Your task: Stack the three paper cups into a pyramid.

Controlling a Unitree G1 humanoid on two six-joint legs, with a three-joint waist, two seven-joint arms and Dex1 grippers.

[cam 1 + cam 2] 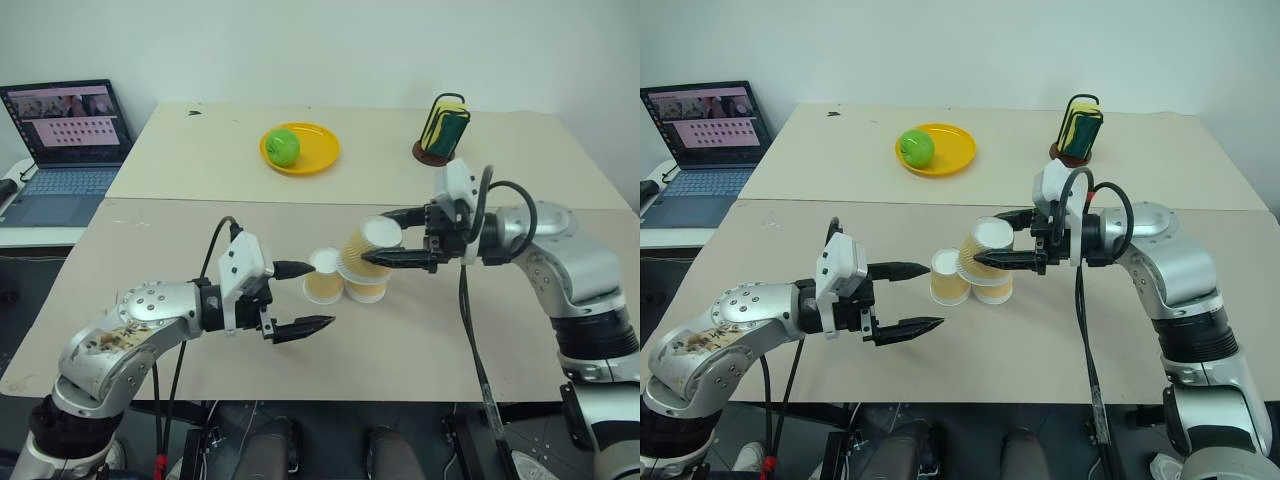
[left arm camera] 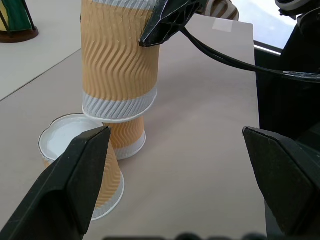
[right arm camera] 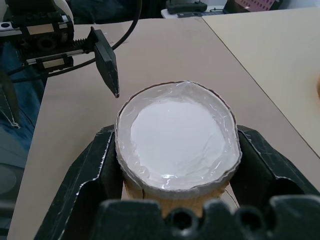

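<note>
My right pincer grips the third cup, upside down and tilted, mostly over the right one of two inverted cups mid-counter, at nine o'clock from its wrist. My left pincer waits open beside them.

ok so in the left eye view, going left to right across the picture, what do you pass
laptop → left gripper, open → green apple on yellow plate → paper cup held in the right gripper → sponge holder
</note>
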